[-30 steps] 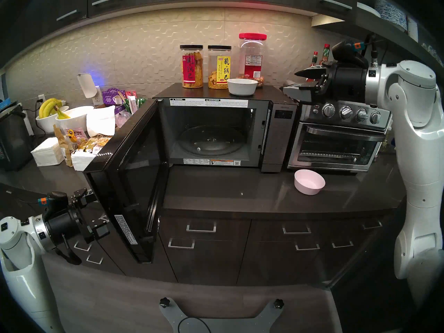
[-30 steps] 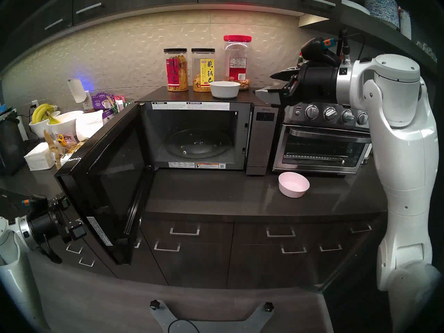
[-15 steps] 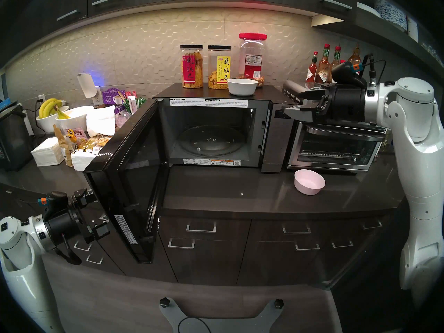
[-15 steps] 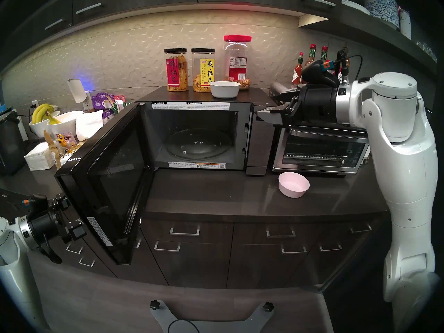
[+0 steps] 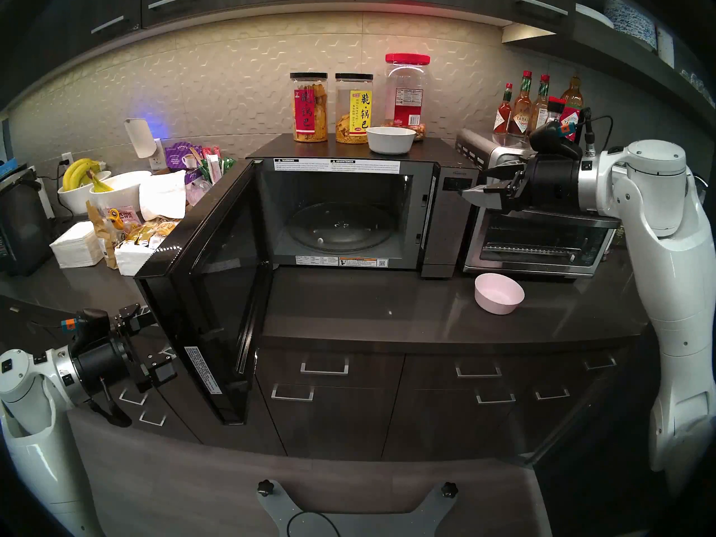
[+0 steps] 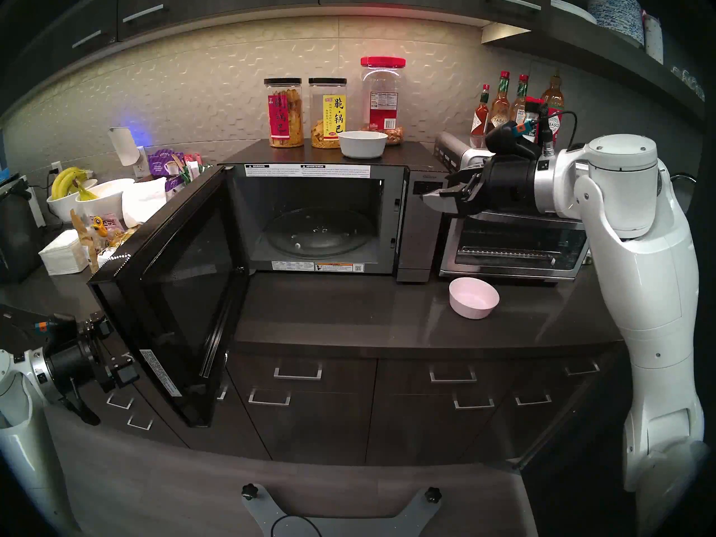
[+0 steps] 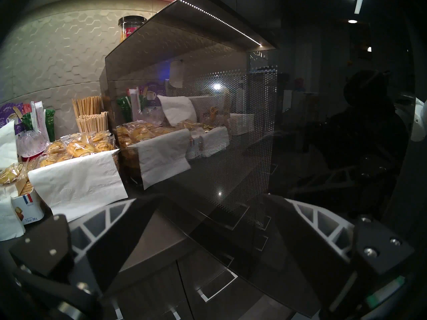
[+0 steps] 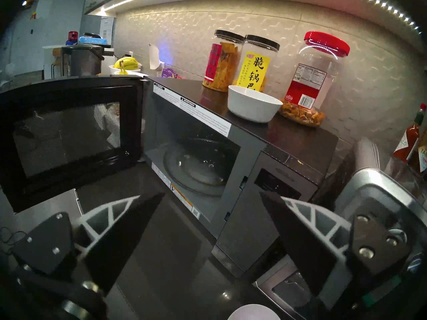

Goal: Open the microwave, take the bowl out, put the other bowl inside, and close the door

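Countertop (image 5: 387, 311) lies bare between open door (image 5: 217, 292) and pink bowl (image 5: 499, 293).

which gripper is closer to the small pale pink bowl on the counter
Right. The right gripper hangs open above the small pale pink bowl, level with the toaster oven's top. The left gripper is far off, behind the open microwave door.

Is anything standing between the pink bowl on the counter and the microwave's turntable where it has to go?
Nothing visible does. The pink bowl sits on bare counter in front of the toaster oven; the door is swung wide to the left, and the microwave cavity holds only its glass turntable.
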Controlling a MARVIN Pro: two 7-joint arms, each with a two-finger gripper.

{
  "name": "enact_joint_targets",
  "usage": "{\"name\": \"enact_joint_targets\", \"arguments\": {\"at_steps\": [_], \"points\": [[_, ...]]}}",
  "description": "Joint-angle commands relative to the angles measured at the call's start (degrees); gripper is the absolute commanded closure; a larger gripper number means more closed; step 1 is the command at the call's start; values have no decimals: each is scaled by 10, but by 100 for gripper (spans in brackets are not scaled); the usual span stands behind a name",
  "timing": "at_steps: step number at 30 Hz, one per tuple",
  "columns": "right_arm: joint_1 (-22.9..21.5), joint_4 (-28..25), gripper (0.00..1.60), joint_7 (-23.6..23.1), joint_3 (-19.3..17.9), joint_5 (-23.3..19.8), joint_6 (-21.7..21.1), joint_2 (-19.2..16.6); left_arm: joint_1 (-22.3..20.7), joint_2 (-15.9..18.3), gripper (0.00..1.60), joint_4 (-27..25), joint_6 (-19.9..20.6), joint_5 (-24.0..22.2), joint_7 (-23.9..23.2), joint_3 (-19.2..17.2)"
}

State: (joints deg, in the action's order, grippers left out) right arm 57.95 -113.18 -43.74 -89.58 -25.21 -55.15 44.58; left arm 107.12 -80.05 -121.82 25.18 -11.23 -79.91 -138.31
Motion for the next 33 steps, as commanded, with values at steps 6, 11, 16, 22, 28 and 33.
{"name": "enact_joint_targets", "arguments": {"at_steps": [6, 11, 16, 22, 28, 33], "points": [[32, 7, 0, 21, -7, -7, 2, -6, 1, 1, 0, -9, -1, -4, -6, 1], [42, 6, 0, 25, -13, -9, 2, -5, 1, 1, 0, -9, -1, -4, -6, 1], [50, 4, 0, 29, -15, -9, 2, -6, 1, 1, 0, -9, -1, -4, -6, 1], [51, 3, 0, 31, -16, -11, 2, -7, 1, 1, 0, -9, -1, -4, -6, 1], [51, 3, 0, 33, -15, -13, 2, -7, 1, 1, 0, -9, -1, -4, -6, 1], [52, 2, 0, 35, -15, -15, 2, -8, 1, 1, 0, -9, -1, -4, -6, 1]]}}
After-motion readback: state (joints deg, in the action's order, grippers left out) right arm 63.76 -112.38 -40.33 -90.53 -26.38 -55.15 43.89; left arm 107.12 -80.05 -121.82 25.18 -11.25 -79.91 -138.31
